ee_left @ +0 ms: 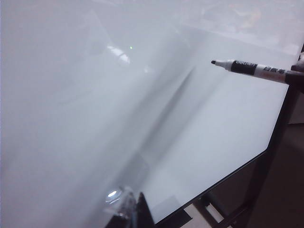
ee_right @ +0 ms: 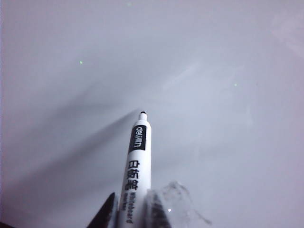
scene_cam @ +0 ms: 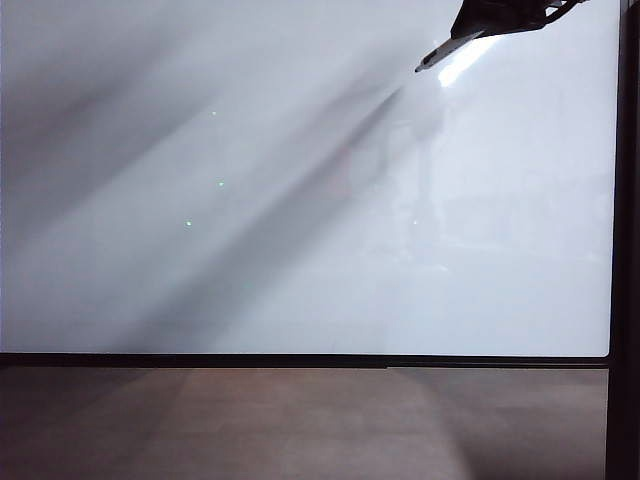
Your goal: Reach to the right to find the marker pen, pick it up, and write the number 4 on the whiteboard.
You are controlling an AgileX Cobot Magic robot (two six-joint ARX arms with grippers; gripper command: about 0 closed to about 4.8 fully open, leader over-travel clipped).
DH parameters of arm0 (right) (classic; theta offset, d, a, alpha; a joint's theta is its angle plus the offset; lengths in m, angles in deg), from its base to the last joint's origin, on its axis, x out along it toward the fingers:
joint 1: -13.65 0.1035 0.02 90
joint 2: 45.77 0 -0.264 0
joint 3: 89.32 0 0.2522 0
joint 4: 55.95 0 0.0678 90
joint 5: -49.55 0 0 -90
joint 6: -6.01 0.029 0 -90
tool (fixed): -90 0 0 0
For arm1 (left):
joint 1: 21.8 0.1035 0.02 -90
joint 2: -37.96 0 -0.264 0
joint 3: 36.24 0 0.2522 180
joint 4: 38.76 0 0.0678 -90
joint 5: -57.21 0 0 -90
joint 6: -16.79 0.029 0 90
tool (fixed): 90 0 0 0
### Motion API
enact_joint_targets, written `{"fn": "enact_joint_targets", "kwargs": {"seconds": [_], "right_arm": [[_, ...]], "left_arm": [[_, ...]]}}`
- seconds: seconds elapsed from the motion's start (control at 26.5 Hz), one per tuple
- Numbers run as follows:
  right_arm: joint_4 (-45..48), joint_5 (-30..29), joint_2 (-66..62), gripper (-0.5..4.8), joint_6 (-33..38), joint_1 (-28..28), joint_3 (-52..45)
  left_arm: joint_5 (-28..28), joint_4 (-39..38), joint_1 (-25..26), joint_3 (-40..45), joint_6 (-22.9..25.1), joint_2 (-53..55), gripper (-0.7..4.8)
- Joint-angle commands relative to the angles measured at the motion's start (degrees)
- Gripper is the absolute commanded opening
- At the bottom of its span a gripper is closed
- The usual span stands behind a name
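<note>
The whiteboard (scene_cam: pixel 300 220) fills most of the exterior view, glossy white with a thin black frame (scene_cam: pixel 300 360). My right gripper (scene_cam: pixel 478 28) reaches in at the top right, shut on the marker pen (scene_cam: pixel 440 56). The pen is white with black lettering and a dark uncapped tip. Its barrel (ee_right: pixel 137 156) sticks out between the right gripper's jaws (ee_right: pixel 135 211), tip close over the board (ee_right: pixel 213 71). From the left wrist, the pen (ee_left: pixel 251 69) hovers over the board (ee_left: pixel 95 118), its shadow slightly apart from the tip. My left gripper (ee_left: pixel 132 209) stands shut and empty above the board. The number 4 is not in view.
A brown-grey floor shows below the board's lower edge. A black upright (scene_cam: pixel 625 250) runs along the board's right side. Black stand bars (ee_left: pixel 228 213) show under the board's corner in the left wrist view.
</note>
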Motion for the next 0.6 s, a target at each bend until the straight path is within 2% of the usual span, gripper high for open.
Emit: {"fn": "enact_joint_targets", "kwargs": {"seconds": [0.04, 0.6], "right_arm": [[2.36, -0.11, -0.57, -0.02, 0.17, 0.0, 0.09], [5.51, -0.09, -3.61, -0.02, -1.73, -0.11, 0.13]], "left_arm": [[0.04, 0.13, -0.09, -0.17, 0.15, 0.37, -0.05], [-0.02, -0.42, -0.09, -0.17, 0.15, 0.66, -0.05]]}}
